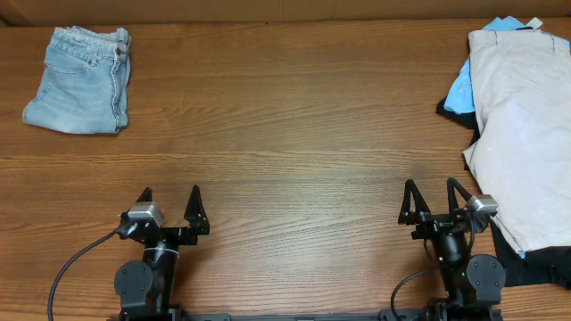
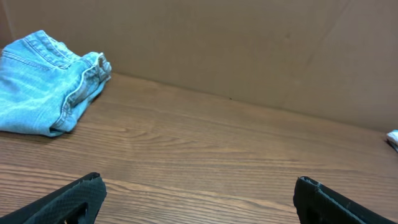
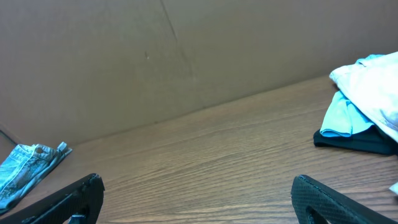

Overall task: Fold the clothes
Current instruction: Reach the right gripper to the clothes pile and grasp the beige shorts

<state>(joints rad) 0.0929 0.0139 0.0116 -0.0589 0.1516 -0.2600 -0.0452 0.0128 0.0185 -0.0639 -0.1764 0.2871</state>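
Note:
The clothes, pale beige khaki shorts (image 1: 522, 134), lie spread on top of a pile at the table's right edge; the right wrist view catches their near corner (image 3: 373, 81). My right gripper (image 1: 432, 198) stands open just left of that pile, nothing between its fingers (image 3: 323, 202). Far to the left, near the front edge, my left gripper (image 1: 169, 201) is open too, and only bare wood shows between its fingertips (image 2: 81, 196).
Folded light-blue denim shorts (image 1: 82, 78) (image 2: 43, 84) rest at the far left of the wooden table (image 1: 285, 134). A sky-blue garment (image 1: 459, 89) (image 3: 345, 118) and a black one (image 1: 544, 263) (image 3: 357, 142) lie under the beige shorts. A brown cardboard wall (image 2: 236, 43) backs the table.

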